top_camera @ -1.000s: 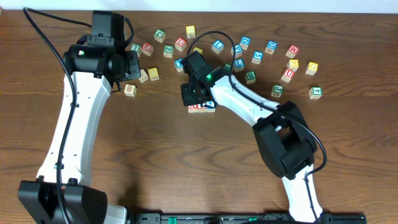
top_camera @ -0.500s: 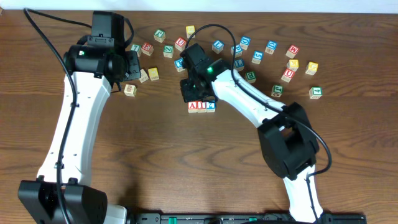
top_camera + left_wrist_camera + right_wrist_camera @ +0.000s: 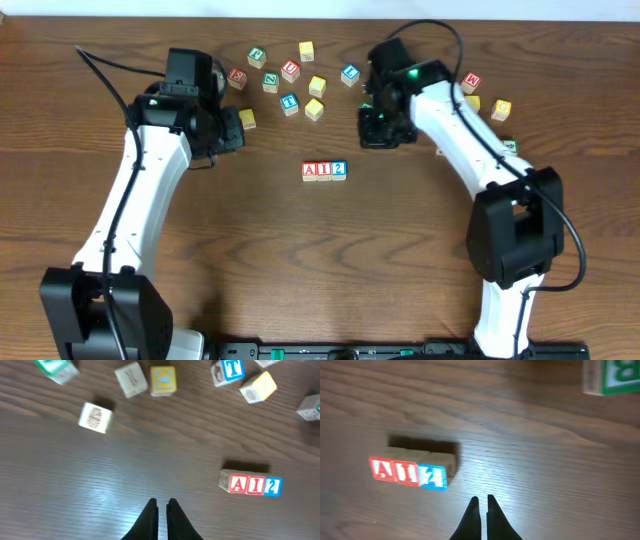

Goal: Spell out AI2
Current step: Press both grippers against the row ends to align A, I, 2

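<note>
Beyond the AI2 row [image 3: 325, 171], scattered cubes [image 3: 314, 109].

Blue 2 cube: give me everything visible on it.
The blue 2 cube is a small wooden block with pale wood sides. Its top face is light, with a blue 2 inside a blue border. It sits flat on the brown table, ending the three-cube row on the overhead view's right, its side against the red I cube. Nothing else touches it.

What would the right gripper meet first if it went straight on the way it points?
Probably only bare table: in its wrist view the right gripper points between the AI2 row on one side and a green-lettered cube on the other.
</note>
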`<act>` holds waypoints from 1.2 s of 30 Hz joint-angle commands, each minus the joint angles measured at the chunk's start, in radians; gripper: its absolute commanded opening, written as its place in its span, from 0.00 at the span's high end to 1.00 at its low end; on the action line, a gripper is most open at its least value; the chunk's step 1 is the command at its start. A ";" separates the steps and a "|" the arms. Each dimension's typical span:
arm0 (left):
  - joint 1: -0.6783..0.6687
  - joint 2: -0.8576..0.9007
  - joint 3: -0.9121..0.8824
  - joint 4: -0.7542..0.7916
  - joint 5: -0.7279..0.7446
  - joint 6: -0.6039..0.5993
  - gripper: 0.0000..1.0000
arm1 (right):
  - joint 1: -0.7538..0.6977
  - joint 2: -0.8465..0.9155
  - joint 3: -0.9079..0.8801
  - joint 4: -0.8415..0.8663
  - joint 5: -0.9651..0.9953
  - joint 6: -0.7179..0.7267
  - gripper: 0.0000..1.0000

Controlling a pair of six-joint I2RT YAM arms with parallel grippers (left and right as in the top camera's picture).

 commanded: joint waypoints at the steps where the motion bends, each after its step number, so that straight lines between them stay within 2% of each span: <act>1: -0.013 0.028 -0.038 0.021 0.059 -0.028 0.92 | -0.011 -0.015 -0.027 -0.005 -0.034 -0.052 0.99; 9: -0.090 0.159 -0.039 0.025 0.080 -0.043 0.92 | -0.014 -0.015 -0.192 0.121 -0.076 -0.052 0.99; 22: -0.114 0.221 -0.043 0.022 0.084 -0.043 0.92 | -0.014 -0.015 -0.367 0.338 -0.109 -0.029 0.99; 36: -0.114 0.257 -0.050 0.039 0.092 -0.047 0.92 | -0.014 -0.015 -0.415 0.417 -0.134 -0.030 0.99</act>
